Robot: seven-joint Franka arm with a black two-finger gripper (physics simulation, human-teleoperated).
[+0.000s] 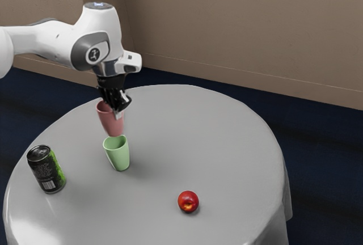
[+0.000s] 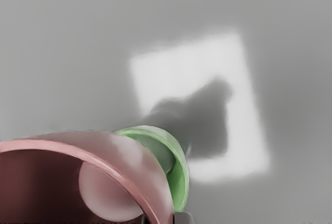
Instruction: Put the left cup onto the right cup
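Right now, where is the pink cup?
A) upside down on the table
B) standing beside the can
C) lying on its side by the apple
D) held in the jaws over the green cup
D: the jaws grip the pink cup at its rim, lifted off the table, over the green cup.

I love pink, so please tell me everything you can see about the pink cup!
The pink cup is plain, smooth and handleless, like plastic, and wider at its rim than at its base. It is empty and roughly upright, lifted off the table. The black pincer grips its rim. It hangs right over the green cup; whether they touch is unclear.
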